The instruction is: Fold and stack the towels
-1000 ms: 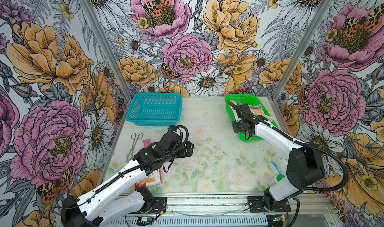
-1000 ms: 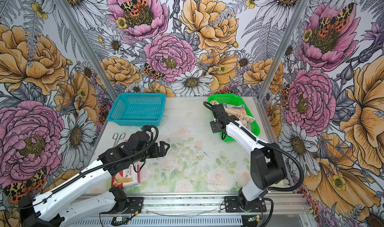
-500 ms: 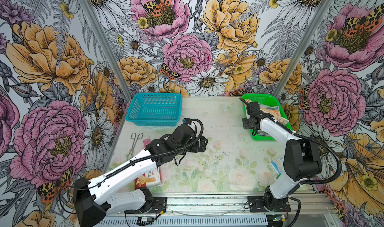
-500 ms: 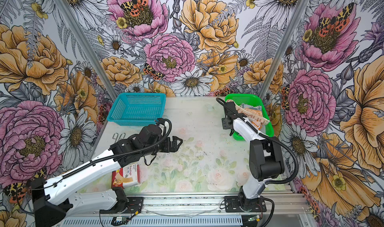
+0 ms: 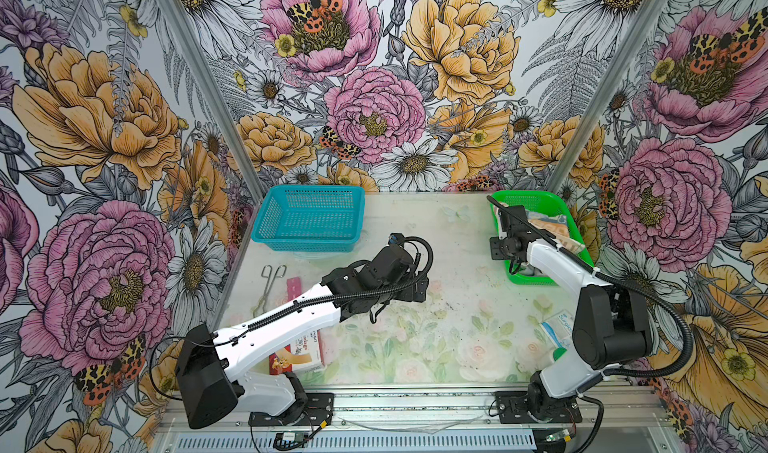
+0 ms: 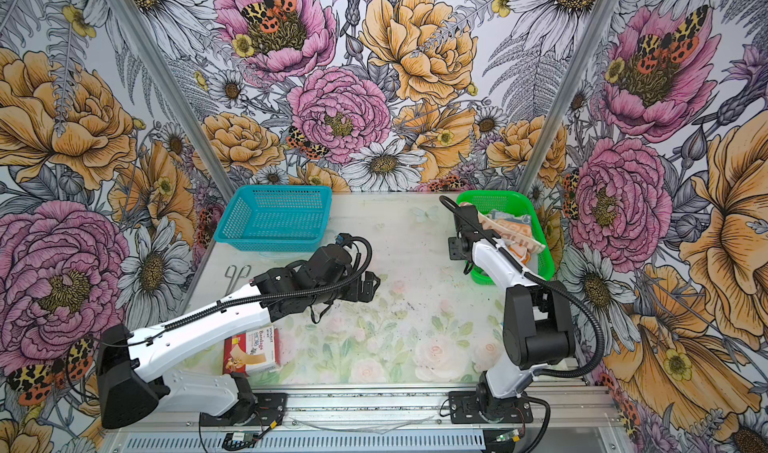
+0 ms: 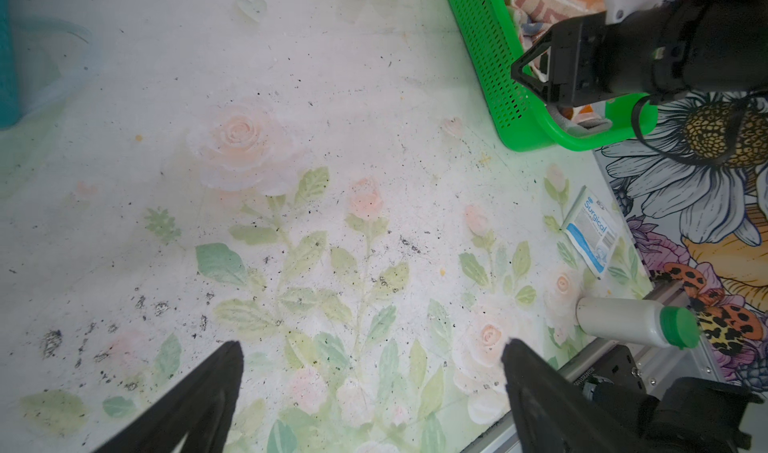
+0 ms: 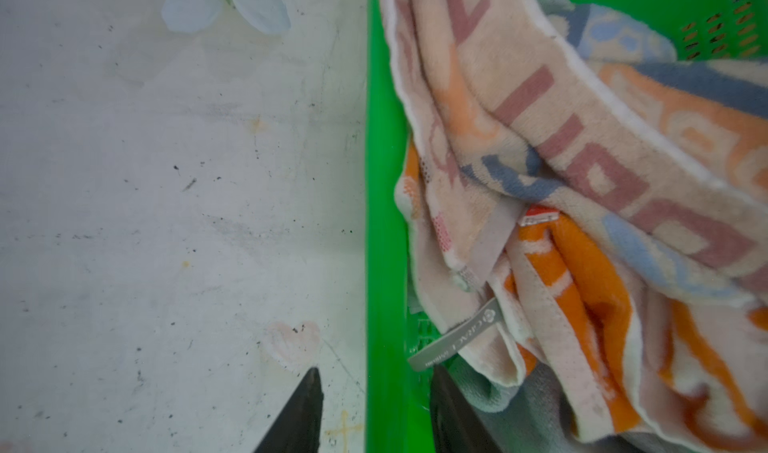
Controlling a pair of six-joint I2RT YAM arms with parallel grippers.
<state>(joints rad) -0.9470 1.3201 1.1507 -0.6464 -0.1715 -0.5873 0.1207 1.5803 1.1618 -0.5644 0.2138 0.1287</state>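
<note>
Fetch step, nothing folded: towels (image 8: 540, 139) lie heaped inside green basket (image 8: 382, 222), right gripper (image 8: 374, 372) part-open astride its wall, gripping nothing, left gripper (image 7: 372, 343) wide, empty, well apart from it; next move likely calls for pinching a towel edge.

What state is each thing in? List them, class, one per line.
green basket: upright, holding towels
left gripper: open, empty
right gripper: open, astride the basket wall
cream RABBIT towel: crumpled, on top
orange towel: crumpled, underneath
teal basket: upright, empty
white bottle: capped, lying down
</note>
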